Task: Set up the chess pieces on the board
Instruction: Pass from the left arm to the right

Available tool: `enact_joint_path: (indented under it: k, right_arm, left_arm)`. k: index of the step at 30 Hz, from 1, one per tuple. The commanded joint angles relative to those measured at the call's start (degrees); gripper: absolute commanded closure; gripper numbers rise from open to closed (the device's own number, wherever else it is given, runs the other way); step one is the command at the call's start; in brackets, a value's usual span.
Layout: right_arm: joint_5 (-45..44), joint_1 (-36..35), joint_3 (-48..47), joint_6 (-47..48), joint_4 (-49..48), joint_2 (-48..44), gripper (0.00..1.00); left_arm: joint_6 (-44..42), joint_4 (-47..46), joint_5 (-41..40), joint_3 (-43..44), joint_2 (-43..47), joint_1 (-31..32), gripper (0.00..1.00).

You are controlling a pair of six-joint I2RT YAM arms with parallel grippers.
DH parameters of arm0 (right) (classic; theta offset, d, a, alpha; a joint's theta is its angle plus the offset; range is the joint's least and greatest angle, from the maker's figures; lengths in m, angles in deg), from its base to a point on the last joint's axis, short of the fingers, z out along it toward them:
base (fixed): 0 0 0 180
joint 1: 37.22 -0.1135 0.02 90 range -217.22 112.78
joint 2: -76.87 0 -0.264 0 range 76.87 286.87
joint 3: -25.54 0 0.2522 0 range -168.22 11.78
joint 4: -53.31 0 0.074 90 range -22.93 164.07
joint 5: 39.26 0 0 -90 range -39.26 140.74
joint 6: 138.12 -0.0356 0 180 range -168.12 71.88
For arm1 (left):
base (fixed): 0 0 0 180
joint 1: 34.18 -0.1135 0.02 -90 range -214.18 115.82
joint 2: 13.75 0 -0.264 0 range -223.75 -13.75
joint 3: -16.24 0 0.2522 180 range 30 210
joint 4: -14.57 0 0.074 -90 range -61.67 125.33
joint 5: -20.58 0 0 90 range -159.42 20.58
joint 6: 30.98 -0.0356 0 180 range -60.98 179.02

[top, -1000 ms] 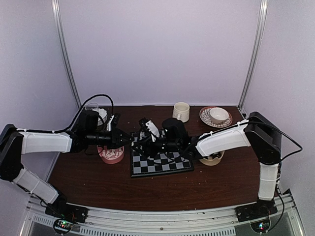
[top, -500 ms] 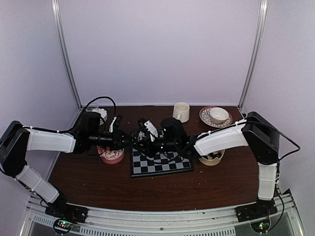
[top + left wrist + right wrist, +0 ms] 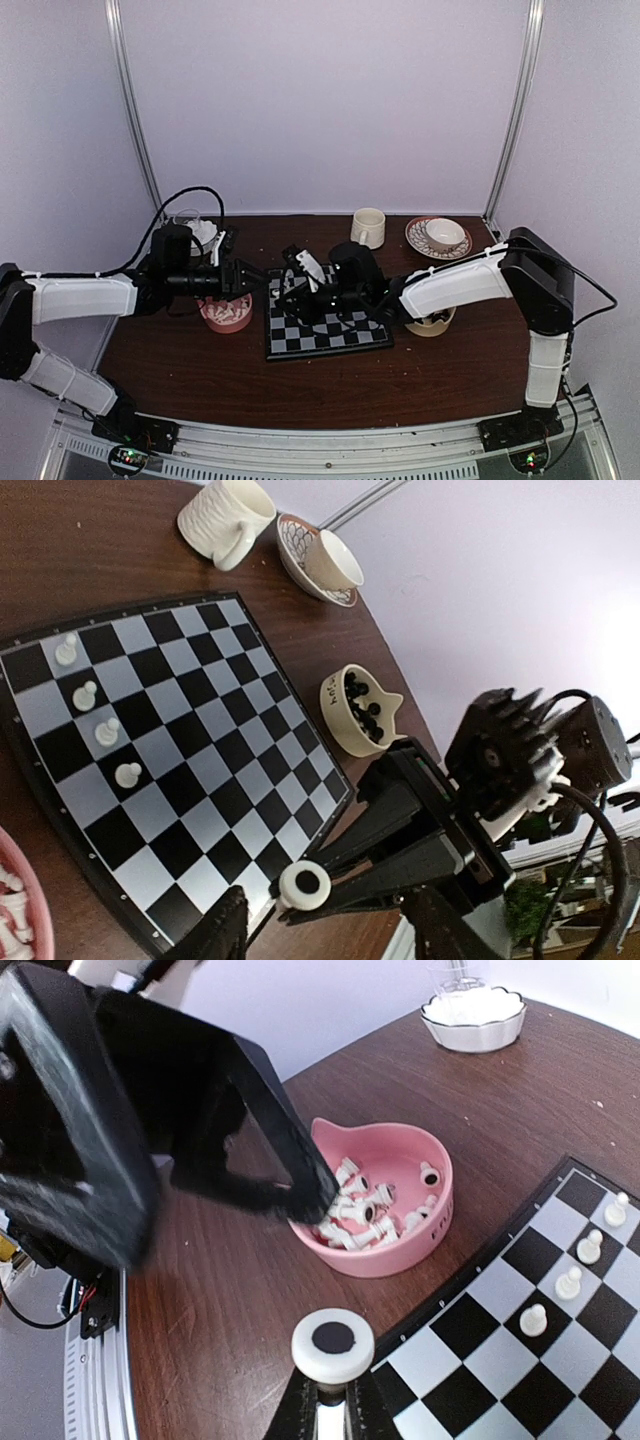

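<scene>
The right claw (image 3: 333,1396) is clamped on a small white plastic chess piece (image 3: 333,1344). The piece's round base, with its dark centre spot, faces the right wrist camera. The piece hangs above the left edge of the flat square chessboard of black and pale grey checks (image 3: 330,337), between that board and a pink bowl (image 3: 400,1256) just beside it on the dark brown wooden bench (image 3: 300,390).

The left claw (image 3: 255,278) points at the right one from close by, over the pink bowl. Its fingers are apart with nothing between them.

A heap of white chess pieces (image 3: 355,1210) lies in the pink bowl. Four white pawns (image 3: 108,731) stand upright in a row on the board, one per square, along the side nearest the pink bowl.

A cream bowl (image 3: 345,738) holding black chess pieces (image 3: 362,702) sits just off the board's right side. Behind the board stand a cream ribbed mug (image 3: 225,515) and a cup on a patterned saucer (image 3: 445,235).
</scene>
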Motion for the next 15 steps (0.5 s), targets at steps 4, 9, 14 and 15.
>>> enact_joint_path:
  k: [4, 9, 14, 15]
  right_arm:
    - [-1.68, -0.09, 2.28, 3.32, 12.61, -9.25, 1.00]
    - [1.88, -0.09, 4.51, 4.11, 17.41, -10.19, 1.00]
    - [1.26, -0.17, 4.36, 4.83, 17.95, -9.78, 1.00]
    - [0.58, -0.13, 4.44, 5.17, 18.16, -9.86, 1.00]
  left_arm:
    - [-10.22, 2.14, -9.55, -3.68, 9.99, 0.26, 0.36]
    - [-17.67, -1.84, -13.08, -7.29, 13.42, 0.78, 0.37]
    - [-19.16, -10.14, -8.19, -9.25, 11.63, 2.03, 0.39]
    - [-19.32, -11.09, -6.96, -8.99, 10.77, 2.56, 0.39]
